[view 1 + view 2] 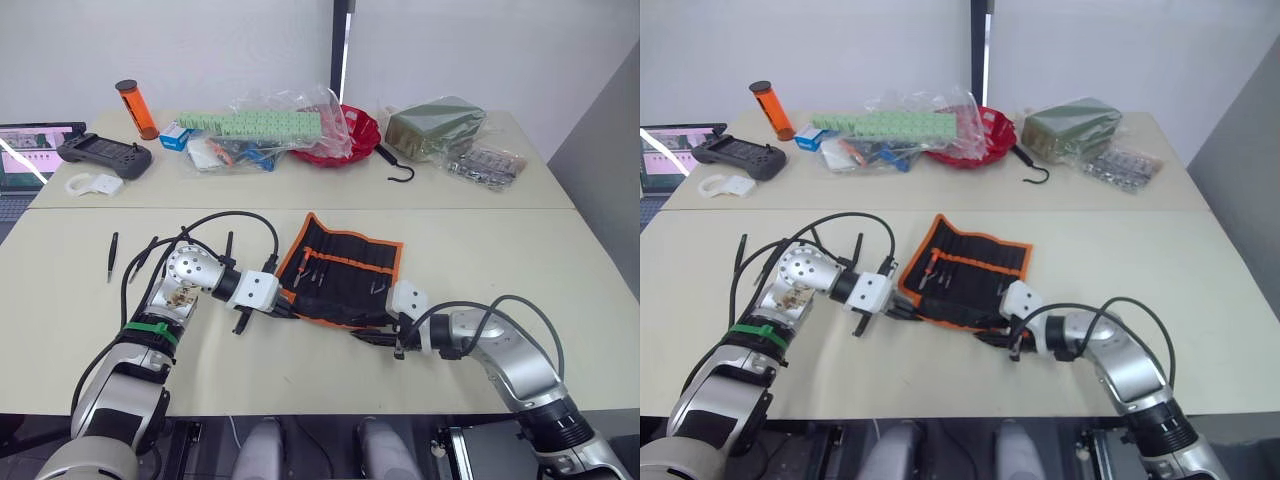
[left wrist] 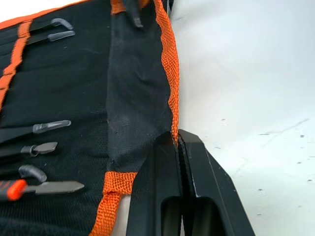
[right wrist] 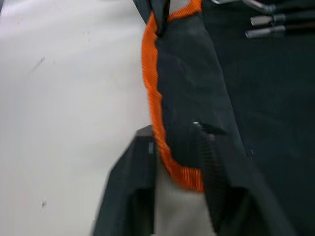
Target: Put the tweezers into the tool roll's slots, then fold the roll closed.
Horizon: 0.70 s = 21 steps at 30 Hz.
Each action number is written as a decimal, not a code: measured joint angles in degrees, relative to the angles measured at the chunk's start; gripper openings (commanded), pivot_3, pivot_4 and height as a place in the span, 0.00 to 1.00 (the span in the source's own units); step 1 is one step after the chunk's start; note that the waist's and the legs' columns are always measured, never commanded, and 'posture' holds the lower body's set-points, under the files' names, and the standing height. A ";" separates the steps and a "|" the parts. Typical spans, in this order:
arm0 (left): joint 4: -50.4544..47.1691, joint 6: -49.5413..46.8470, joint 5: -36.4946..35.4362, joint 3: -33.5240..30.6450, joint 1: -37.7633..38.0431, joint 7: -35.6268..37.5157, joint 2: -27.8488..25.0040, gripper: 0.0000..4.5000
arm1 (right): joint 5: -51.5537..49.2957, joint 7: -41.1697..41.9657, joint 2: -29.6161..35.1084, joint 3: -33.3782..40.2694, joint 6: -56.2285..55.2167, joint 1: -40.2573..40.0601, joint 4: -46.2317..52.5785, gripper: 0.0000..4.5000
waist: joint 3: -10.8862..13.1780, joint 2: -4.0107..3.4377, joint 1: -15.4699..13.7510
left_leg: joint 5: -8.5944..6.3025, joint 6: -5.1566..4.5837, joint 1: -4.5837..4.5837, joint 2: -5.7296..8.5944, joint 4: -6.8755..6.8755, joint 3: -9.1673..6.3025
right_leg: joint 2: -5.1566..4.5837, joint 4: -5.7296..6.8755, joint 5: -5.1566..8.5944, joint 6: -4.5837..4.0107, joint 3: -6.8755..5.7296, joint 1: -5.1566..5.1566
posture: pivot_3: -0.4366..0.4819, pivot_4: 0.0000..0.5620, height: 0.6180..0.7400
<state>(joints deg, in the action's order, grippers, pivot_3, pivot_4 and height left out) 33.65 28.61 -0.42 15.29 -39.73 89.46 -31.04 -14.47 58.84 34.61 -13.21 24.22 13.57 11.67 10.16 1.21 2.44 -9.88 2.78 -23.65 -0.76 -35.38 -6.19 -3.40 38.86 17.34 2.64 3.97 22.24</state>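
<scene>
While you watch, left end effector (image 2: 179,147) clamped on tool roll (image 1: 345,265) edge, right end effector (image 3: 179,162) parted around its orange trim, tweezers (image 1: 113,254) well left.

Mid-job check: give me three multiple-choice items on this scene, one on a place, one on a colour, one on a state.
1. Where does the loose tweezer lie?
A. On the table, to the left of the roll
B. In the red bowl
C. On the laptop

2. What colour is the roll's trim?
A. Green
B. Orange
C. White

3. What is the left end effector doing?
A. Hanging open above the table
B. Holding a tweezer
C. Shut on the roll's edge

Answers:
1. A: the tweezer lies on the table, well to the left of the roll.
2. B: the trim along the black fabric is orange.
3. C: the left wrist view shows the left end effector with its fingers pressed together on the trimmed edge.
</scene>
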 measured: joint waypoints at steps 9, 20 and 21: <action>-2.72 -1.23 -1.08 1.19 1.34 0.19 -1.45 0.00 | -8.67 3.11 3.23 3.12 8.95 -1.13 5.99 0.99 | 0.00 0.00 0.06 | 0.00 0.00 -0.02 -0.02 0.00 0.00 | 0.01 0.01 0.00 0.00 0.01 0.00 | 0.48 0.27 1.00; -3.14 -1.10 -1.20 2.07 1.28 -0.53 -2.23 0.00 | -19.46 -4.24 -0.30 9.03 20.66 5.53 7.28 0.59 | 0.00 0.01 0.10 | 0.00 0.00 0.01 -0.03 -0.02 0.01 | 0.02 0.01 0.00 0.00 0.00 -0.02 | 0.48 0.27 1.00; -3.20 -1.08 -1.19 2.15 1.32 -0.62 -2.33 0.00 | -17.91 -5.28 -1.49 7.93 19.38 5.79 6.08 0.52 | -0.01 0.01 0.10 | 0.00 0.00 0.02 -0.03 -0.03 0.01 | 0.03 0.01 0.00 0.00 0.00 -0.03 | 0.48 0.27 1.00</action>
<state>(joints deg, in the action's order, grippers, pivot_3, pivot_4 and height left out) 30.45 27.54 -1.61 17.43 -38.41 88.84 -33.37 -32.38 53.56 33.12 -5.29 43.60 19.36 17.74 10.15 1.21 2.53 -9.88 2.78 -23.63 -0.79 -35.41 -6.19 -3.37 38.87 17.34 2.64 3.98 22.21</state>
